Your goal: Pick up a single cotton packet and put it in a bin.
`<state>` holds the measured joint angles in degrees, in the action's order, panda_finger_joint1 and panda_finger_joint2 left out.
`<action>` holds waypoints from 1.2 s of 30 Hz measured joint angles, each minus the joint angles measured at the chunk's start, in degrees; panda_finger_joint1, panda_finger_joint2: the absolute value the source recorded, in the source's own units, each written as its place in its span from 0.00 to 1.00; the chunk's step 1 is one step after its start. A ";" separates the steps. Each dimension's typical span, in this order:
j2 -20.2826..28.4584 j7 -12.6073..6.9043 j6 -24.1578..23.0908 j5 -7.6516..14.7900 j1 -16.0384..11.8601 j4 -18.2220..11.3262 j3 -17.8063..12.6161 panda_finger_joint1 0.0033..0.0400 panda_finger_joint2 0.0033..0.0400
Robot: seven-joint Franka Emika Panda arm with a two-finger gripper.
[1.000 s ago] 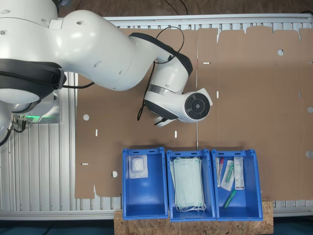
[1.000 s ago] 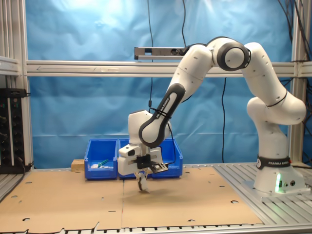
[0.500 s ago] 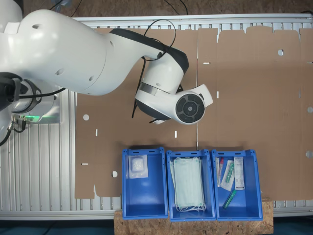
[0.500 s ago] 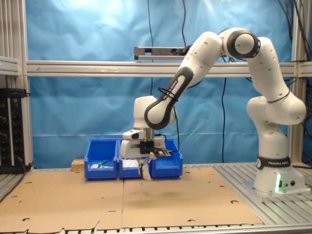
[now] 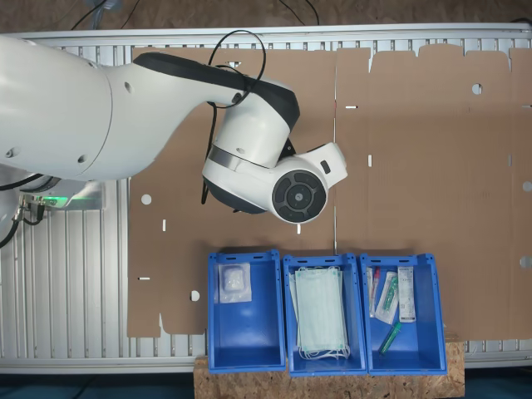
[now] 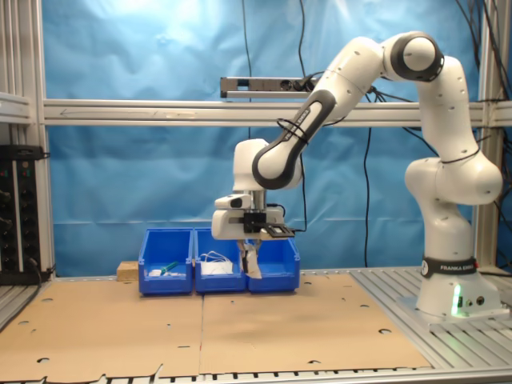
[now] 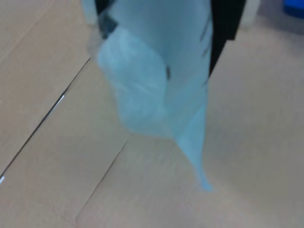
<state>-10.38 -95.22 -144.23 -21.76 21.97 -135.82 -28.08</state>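
A white translucent cotton packet [image 6: 251, 262] with dark print hangs from my gripper [image 6: 248, 246], which is shut on its upper edge. In the wrist view the packet [image 7: 161, 80] dangles, blurred, between the dark fingers [image 7: 227, 23] above brown cardboard. In the second exterior view it hangs above the cardboard, just in front of the row of blue bins [image 6: 276, 272]. In the first exterior view the arm's wrist [image 5: 291, 195] covers the gripper and packet, a little short of the bins. Another white packet [image 5: 233, 283] lies in the bin [image 5: 247, 337] at the first exterior view's left.
Three blue bins stand side by side at the table edge. The middle bin [image 5: 288, 316] holds pale-green face masks [image 5: 320, 312]; the bin [image 5: 420, 345] at the first exterior view's right holds mixed small packages. Brown cardboard [image 5: 432, 166] covers the table. The robot base [image 6: 452, 288] stands at the second exterior view's right.
The arm has lifted and carried the held packet from low over the cardboard up and toward the bins. The bins and their contents have not moved.
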 joint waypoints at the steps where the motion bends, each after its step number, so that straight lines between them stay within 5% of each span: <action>1: 0.56 0.00 0.59 0.64 0.00 -0.13 -0.26 0.08 0.08; 20: 6.11 0.05 7.44 15.18 -0.01 1.06 -9.29 0.08 0.08; 36: 7.18 0.05 17.68 27.61 -0.16 9.90 -18.53 0.08 0.08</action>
<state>-3.20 -95.17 -126.55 5.84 21.80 -125.92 -46.61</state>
